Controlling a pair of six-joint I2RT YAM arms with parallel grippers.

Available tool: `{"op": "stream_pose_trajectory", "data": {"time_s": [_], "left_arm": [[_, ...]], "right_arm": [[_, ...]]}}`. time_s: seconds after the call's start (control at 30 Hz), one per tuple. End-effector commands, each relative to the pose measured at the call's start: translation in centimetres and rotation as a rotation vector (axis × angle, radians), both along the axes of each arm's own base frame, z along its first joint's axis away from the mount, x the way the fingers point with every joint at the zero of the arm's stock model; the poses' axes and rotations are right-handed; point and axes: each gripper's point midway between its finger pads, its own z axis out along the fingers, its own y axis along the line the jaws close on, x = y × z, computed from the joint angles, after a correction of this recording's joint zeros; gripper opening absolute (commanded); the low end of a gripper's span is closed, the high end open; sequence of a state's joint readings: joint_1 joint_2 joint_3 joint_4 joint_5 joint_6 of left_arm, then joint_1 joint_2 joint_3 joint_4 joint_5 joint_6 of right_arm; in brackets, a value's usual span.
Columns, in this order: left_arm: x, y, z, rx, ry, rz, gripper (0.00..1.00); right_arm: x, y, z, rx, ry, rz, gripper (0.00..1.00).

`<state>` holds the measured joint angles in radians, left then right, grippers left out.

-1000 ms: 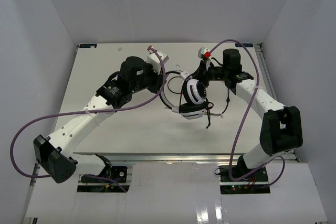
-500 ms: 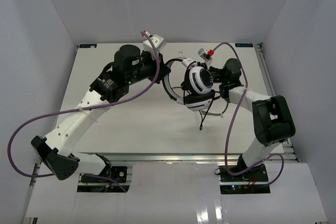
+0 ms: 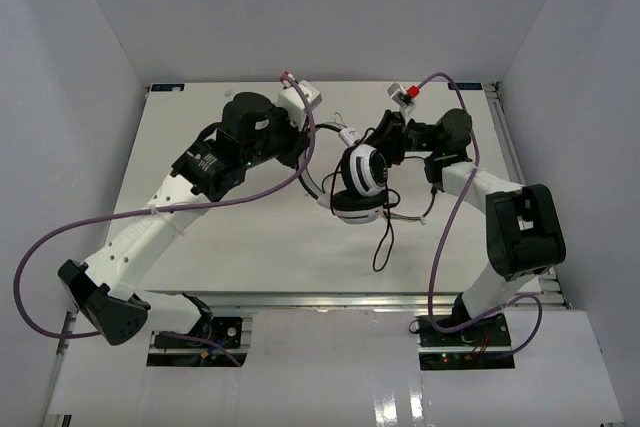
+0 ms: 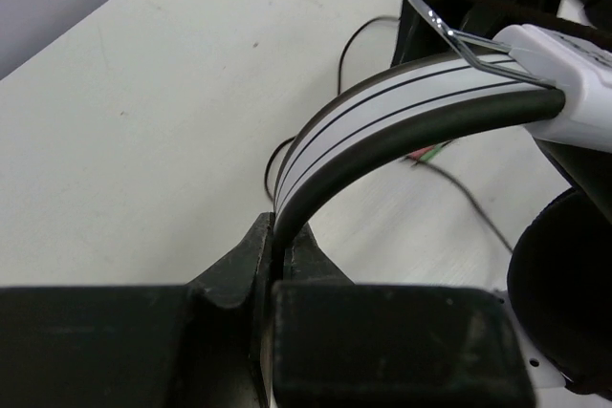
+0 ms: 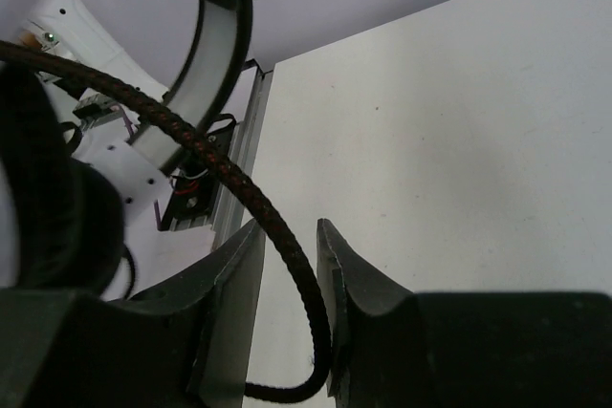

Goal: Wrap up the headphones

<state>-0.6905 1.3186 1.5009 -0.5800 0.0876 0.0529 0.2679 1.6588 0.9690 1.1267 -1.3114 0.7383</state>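
The left gripper (image 4: 277, 247) was clamped shut on the white headband (image 4: 382, 117) of the headphones (image 3: 362, 179), held between both arms over the table (image 3: 250, 237), while the right gripper (image 5: 290, 236) stood partly open, the braided cord (image 5: 191, 145) passing loosely between its fingers.

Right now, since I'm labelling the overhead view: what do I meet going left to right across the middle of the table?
left end effector → headband → striped ear cup → right end effector
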Motion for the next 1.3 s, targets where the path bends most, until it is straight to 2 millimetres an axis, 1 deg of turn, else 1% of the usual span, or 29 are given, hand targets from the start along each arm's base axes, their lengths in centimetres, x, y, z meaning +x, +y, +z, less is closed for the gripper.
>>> {"op": "stream_pose_trajectory", "data": {"time_s": [0.0,0.1,0.17,0.3,0.4,0.47,0.57,0.63,0.77,0.9,0.97,1.03,1.07,1.13,1.17,1.23,1.27], "left_arm": [[-0.1,2.7,-0.4,0.103,-0.085,0.063,0.0],[0.5,4.0,-1.9,0.185,-0.093,0.119,0.0],[0.7,4.6,-2.2,0.226,-0.109,0.141,0.0],[1.0,5.5,-2.7,0.3,-0.14,0.173,0.0],[0.7,5.6,-3.6,0.367,-0.161,0.163,0.0],[0.6,6.3,-4.9,0.444,-0.171,0.18,0.0],[0.4,7.1,-5.9,0.525,-0.2,0.202,0.0],[0.4,7.5,-6.5,0.552,-0.203,0.218,0.0],[0.8,8.0,-6.6,0.568,-0.213,0.255,0.0],[0.9,7.7,-6.7,0.565,-0.209,0.246,0.0],[0.8,7.7,-6.9,0.576,-0.21,0.241,0.0],[0.8,8.0,-7.3,0.607,-0.219,0.244,0.0],[0.7,8.2,-7.5,0.62,-0.225,0.25,0.0],[0.6,8.2,-7.4,0.616,-0.229,0.25,0.0],[0.6,8.2,-7.2,0.608,-0.228,0.253,0.0],[0.5,8.1,-6.9,0.591,-0.224,0.255,0.0],[0.5,8.0,-6.6,0.578,-0.221,0.255,0.0]], "right_arm": [[0.2,-0.6,2.8,0.022,-0.091,0.0,0.34],[0.4,-0.8,3.6,0.025,-0.106,-0.003,0.34],[0.4,-0.9,3.8,0.025,-0.112,-0.004,0.34],[0.6,-1.1,3.6,0.022,-0.11,-0.02,0.33],[1.2,-1.4,3.7,0.013,-0.114,-0.047,0.32],[2.1,-1.8,3.6,0.003,-0.114,-0.081,0.3],[3.1,-2.4,4.4,-0.008,-0.134,-0.118,0.28],[3.2,-2.6,5.0,-0.009,-0.146,-0.123,0.26],[2.8,-2.7,6.2,-0.002,-0.168,-0.122,0.22],[2.4,-2.8,6.8,-0.011,-0.206,-0.143,0.19],[2.9,-3.0,6.9,-0.044,-0.25,-0.184,0.19],[3.6,-3.1,7.6,-0.076,-0.307,-0.235,0.18],[3.9,-3.3,6.9,-0.103,-0.312,-0.249,0.18],[4.1,-3.4,5.9,-0.14,-0.29,-0.256,0.19],[4.2,-3.3,5.3,-0.155,-0.274,-0.261,0.23],[4.0,-3.1,3.9,-0.186,-0.249,-0.26,0.36],[3.7,-3.0,2.5,-0.22,-0.233,-0.262,0.45]]}}
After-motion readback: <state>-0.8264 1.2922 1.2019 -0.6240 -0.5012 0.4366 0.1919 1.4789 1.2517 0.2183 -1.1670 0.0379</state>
